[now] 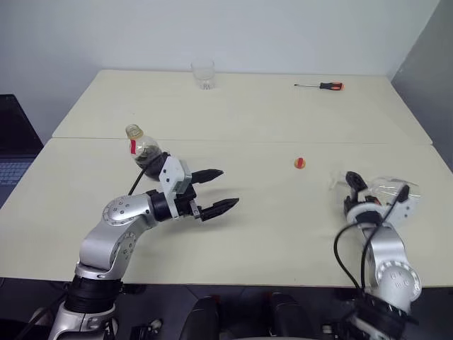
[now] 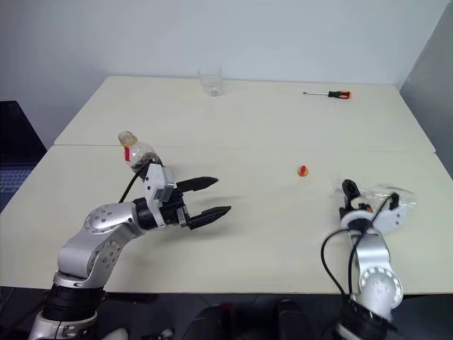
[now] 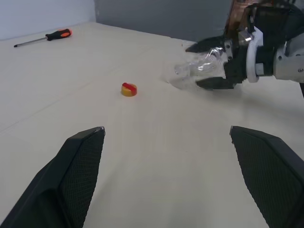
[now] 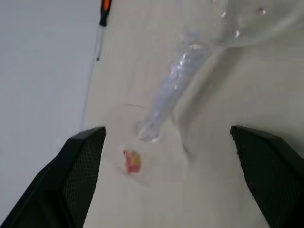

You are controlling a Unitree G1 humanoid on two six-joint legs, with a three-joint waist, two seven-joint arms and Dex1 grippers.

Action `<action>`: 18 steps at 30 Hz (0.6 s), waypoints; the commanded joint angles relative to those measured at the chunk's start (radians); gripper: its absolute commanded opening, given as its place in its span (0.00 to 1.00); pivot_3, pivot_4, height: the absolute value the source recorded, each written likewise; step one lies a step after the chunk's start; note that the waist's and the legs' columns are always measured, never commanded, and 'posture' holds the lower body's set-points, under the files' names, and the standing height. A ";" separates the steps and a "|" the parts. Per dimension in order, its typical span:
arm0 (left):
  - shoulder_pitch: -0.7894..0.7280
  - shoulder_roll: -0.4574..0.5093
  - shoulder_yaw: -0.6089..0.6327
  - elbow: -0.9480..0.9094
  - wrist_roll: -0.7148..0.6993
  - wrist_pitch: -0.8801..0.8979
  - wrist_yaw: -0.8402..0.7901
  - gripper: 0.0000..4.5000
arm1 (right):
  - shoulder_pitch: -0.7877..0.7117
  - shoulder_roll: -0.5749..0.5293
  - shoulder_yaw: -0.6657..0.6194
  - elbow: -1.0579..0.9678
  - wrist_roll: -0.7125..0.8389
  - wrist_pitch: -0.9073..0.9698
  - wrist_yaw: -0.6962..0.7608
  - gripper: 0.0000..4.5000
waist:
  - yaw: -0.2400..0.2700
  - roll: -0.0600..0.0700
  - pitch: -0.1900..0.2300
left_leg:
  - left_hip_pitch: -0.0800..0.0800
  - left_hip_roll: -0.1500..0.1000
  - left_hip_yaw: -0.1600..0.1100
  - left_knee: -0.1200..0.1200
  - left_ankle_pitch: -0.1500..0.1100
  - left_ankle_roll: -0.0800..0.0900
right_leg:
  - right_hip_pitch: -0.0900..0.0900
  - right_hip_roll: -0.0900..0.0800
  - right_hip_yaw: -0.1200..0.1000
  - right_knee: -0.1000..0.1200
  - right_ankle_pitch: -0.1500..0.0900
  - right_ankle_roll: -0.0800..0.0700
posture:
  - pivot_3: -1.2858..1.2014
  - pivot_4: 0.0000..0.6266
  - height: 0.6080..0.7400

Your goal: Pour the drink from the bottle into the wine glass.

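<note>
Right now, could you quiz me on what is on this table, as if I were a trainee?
1. True or false: the wine glass stands upright.
2. Where is the bottle's cap? A: on the bottle. B: loose on the table. C: inside the tumbler.
3. Fill in: the tool near the table's far edge is a ____.
Key: 1 false, it lies on its side. 2 B. 3 screwdriver.

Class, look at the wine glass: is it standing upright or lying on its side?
Lying on its side. The wine glass rests flat on the table, its stem horizontal, by the right tool.
</note>
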 commanded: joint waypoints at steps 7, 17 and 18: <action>-0.001 0.008 0.016 -0.010 -0.008 -0.029 -0.016 1.00 | 0.013 0.106 0.096 0.137 0.011 -0.105 -0.013 1.00 | -0.001 -0.007 -0.005 | 0.020 0.003 0.000 -0.009 0.000 0.000 | 0.022 0.006 -0.001 -0.015 0.000 0.000 | 0.52 0.24 1.00; 0.016 0.012 0.021 -0.019 -0.007 -0.037 -0.012 1.00 | -0.124 0.053 0.088 0.279 0.003 -0.191 0.020 1.00 | -0.019 -0.010 -0.008 | 0.025 0.008 0.001 -0.015 0.000 0.000 | 0.023 0.006 0.001 -0.015 -0.001 -0.002 | 0.52 0.24 1.00; 0.015 0.012 0.021 -0.018 -0.007 -0.038 -0.012 1.00 | -0.132 0.051 0.086 0.289 -0.001 -0.193 0.023 1.00 | -0.021 -0.010 -0.008 | 0.025 0.008 0.002 -0.015 0.000 0.000 | 0.023 0.006 0.001 -0.015 0.000 -0.002 | 0.52 0.24 1.00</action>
